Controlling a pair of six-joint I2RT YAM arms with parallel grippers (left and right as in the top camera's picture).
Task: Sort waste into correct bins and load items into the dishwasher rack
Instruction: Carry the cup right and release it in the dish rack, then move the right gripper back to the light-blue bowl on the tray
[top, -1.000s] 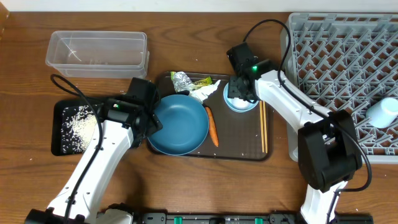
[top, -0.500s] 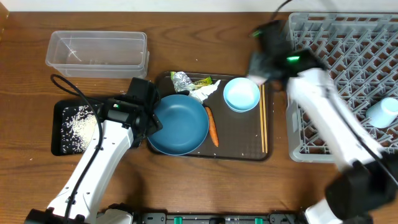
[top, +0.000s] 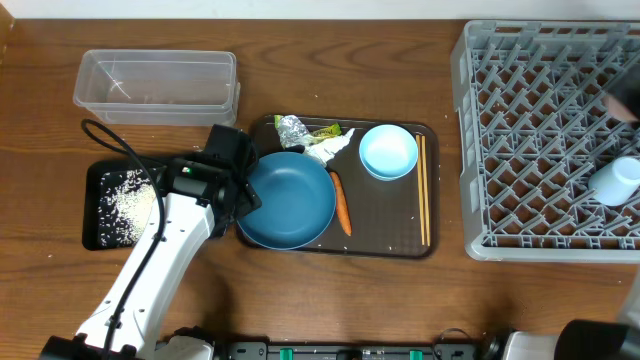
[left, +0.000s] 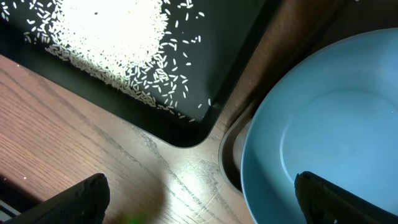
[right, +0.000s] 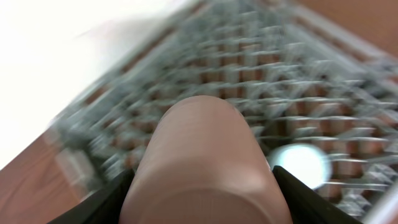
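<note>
Between wide-spread left fingers (left: 74, 202) | dark-blue bowl (left: 323, 124) rim | close to one finger

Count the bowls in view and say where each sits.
2. The big dark-blue bowl is on the left of the brown tray; the small pale-blue bowl is at its back right, beside the chopsticks. None seems hidden.

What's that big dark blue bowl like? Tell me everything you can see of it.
The dark-blue bowl is large, round and smooth, with a glossy, ceramic-like look, and appears empty. It stands upright on the left part of the brown tray, its left rim reaching the tray's edge. The carrot lies close along its right side, and the white tissue sits at its upper rim. The left gripper is at its left rim, jaws open; contact is unclear.
</note>
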